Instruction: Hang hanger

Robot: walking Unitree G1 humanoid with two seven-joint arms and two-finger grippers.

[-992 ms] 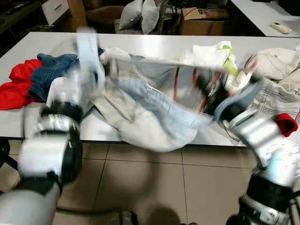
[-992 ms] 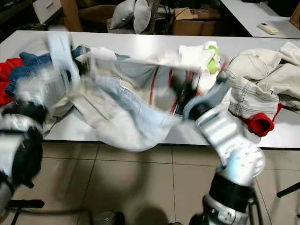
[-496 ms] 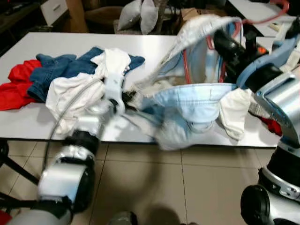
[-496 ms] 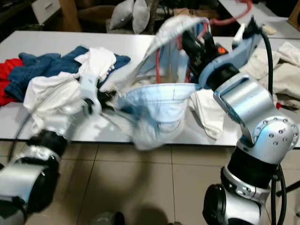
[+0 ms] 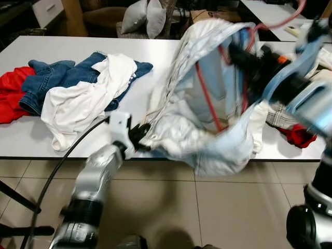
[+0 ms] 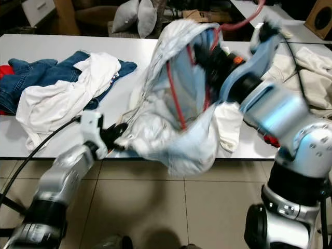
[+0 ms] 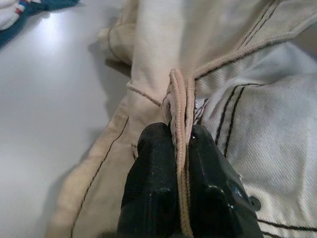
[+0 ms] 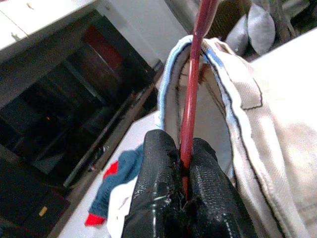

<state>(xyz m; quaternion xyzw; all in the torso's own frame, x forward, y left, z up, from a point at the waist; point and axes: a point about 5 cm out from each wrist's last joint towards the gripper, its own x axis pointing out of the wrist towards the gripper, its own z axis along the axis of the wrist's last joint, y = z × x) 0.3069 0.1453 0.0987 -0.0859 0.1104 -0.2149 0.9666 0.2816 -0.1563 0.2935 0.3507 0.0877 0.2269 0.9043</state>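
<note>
Hanger (image 8: 195, 84) pinched in right gripper (image 8: 181, 163), raised at 1 o'clock; left gripper (image 7: 181, 144) clamps garment edge, 7 o'clock.

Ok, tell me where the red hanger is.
The red hanger is inside the pale garment, pinched by the right gripper, raised above the table's right half.

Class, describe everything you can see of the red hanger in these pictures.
The red hanger is thin and looks like plastic. It sits inside the pale denim garment, which is lifted above the table's front edge. Its arms show as red lines through the cloth, and a red curve juts out above. The right gripper is shut on its stem; the left gripper pinches only the garment's seam.
</note>
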